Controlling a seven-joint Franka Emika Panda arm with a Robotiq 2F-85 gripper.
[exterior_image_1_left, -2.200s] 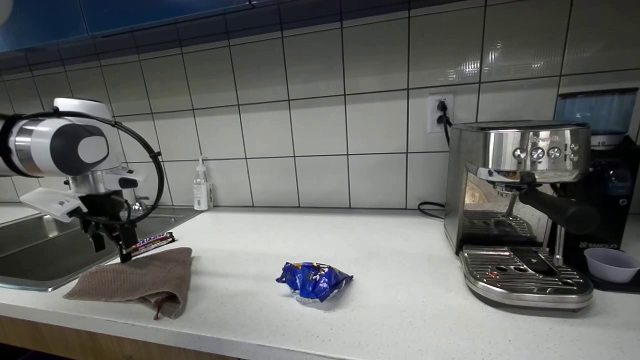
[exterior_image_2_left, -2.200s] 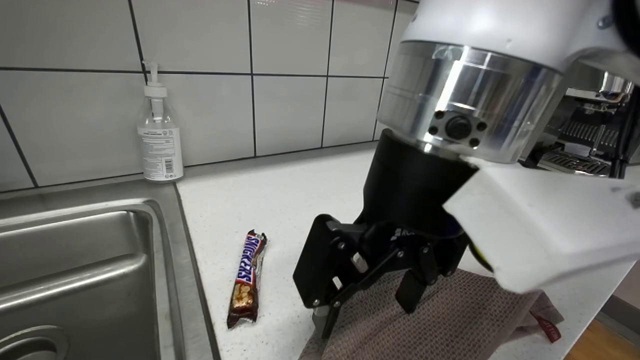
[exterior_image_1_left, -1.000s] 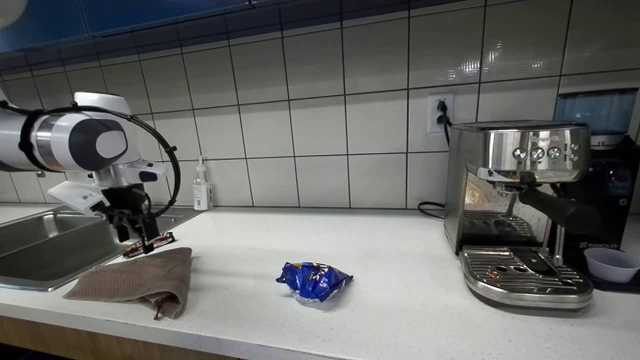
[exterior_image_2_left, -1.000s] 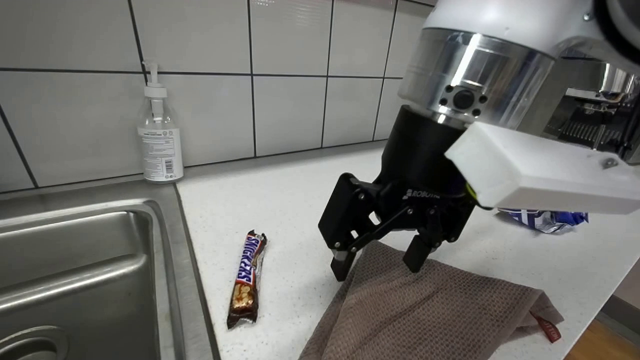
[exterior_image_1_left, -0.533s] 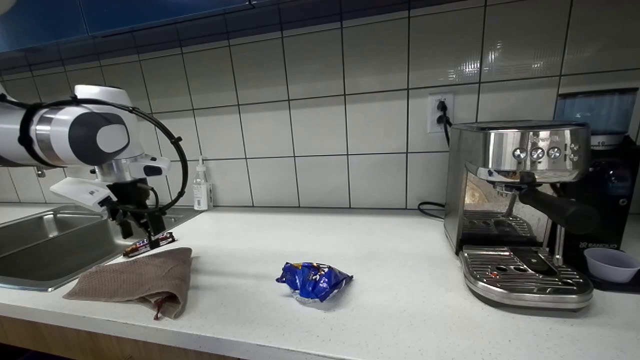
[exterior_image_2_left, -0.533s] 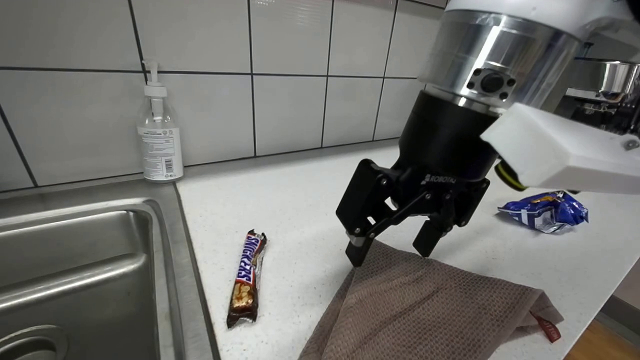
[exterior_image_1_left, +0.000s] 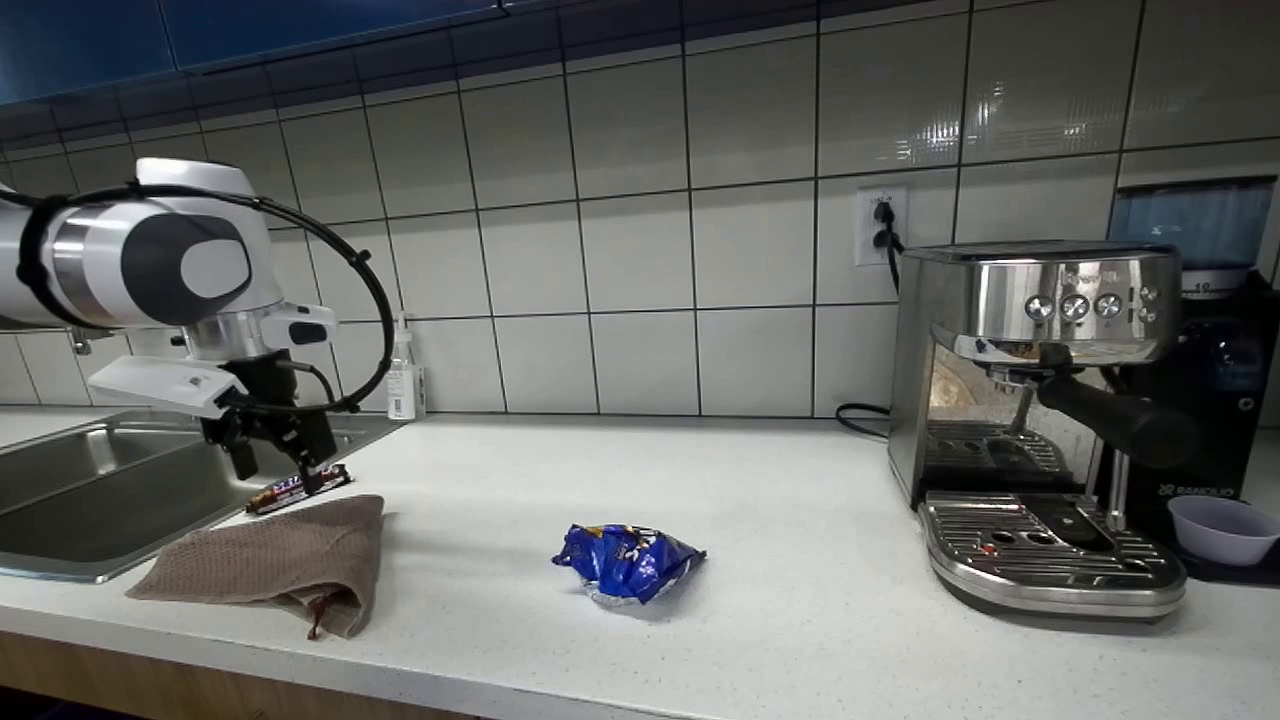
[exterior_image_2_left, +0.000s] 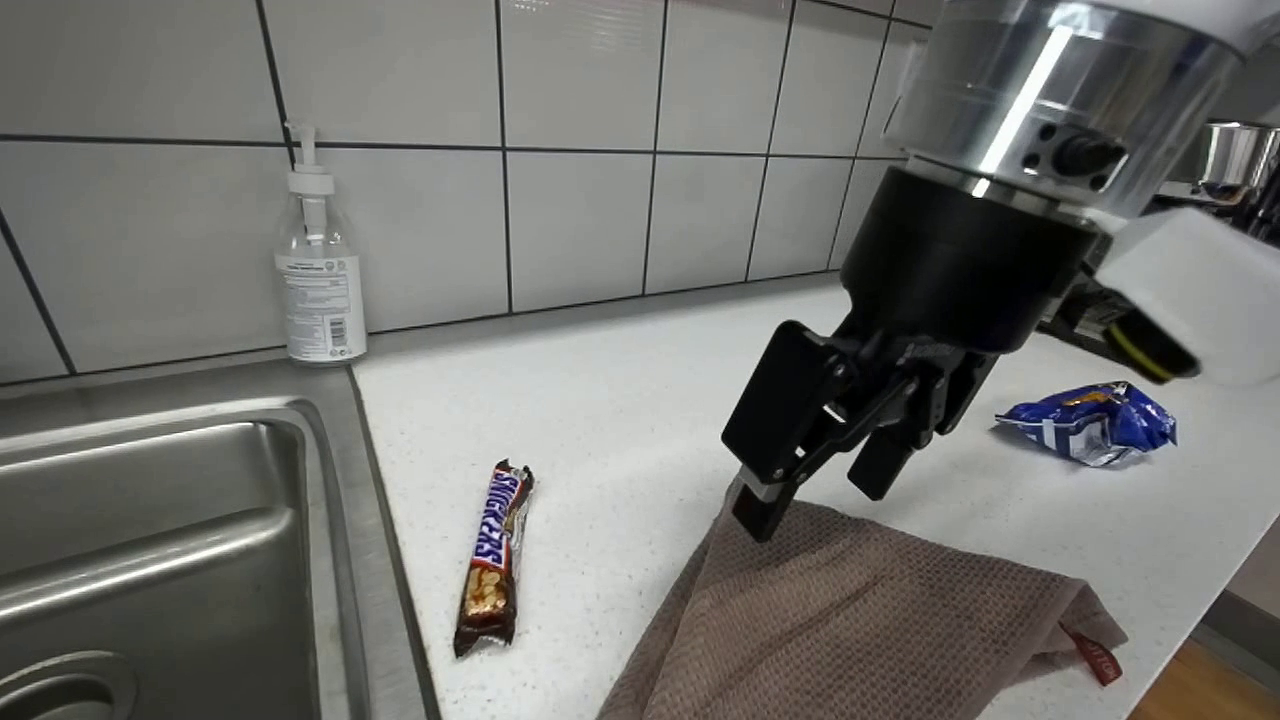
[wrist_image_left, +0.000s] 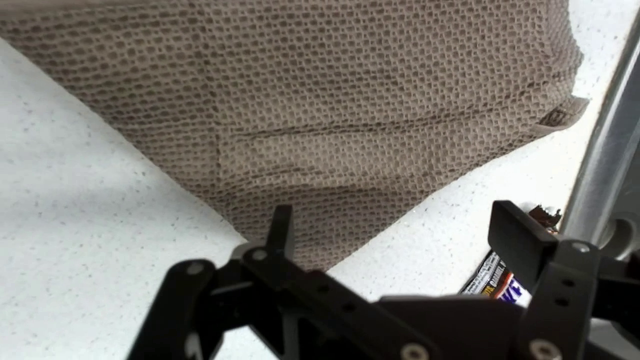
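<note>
A brown waffle-weave towel (exterior_image_2_left: 850, 620) with a red tag lies loosely folded on the white counter. Above its back corner my black gripper (exterior_image_2_left: 818, 500) hangs tilted, open, with nothing between its fingers. In the wrist view the towel (wrist_image_left: 350, 100) fills the upper part, and the gripper (wrist_image_left: 392, 215) spans its corner and bare counter. A Snickers bar (exterior_image_2_left: 492, 550) rests between the towel and the sink. One finger partly hides that bar (wrist_image_left: 495, 280) in the wrist view. The gripper (exterior_image_1_left: 278, 477) also overlaps the bar (exterior_image_1_left: 275, 494) in an exterior view. A crumpled blue snack bag (exterior_image_1_left: 630, 560) lies farther along the counter.
A steel sink (exterior_image_2_left: 170, 560) borders the counter on the bar's side. Against the tiled wall stands a clear pump bottle (exterior_image_2_left: 322, 280). At the far end are an espresso machine (exterior_image_1_left: 1040, 300), a black grinder (exterior_image_1_left: 1215, 400) and a pale bowl (exterior_image_1_left: 1222, 530).
The open gripper has risen a little and shifted away from the sink, its wrist now more tilted and turned. Towel, bar and blue bag have stayed in place.
</note>
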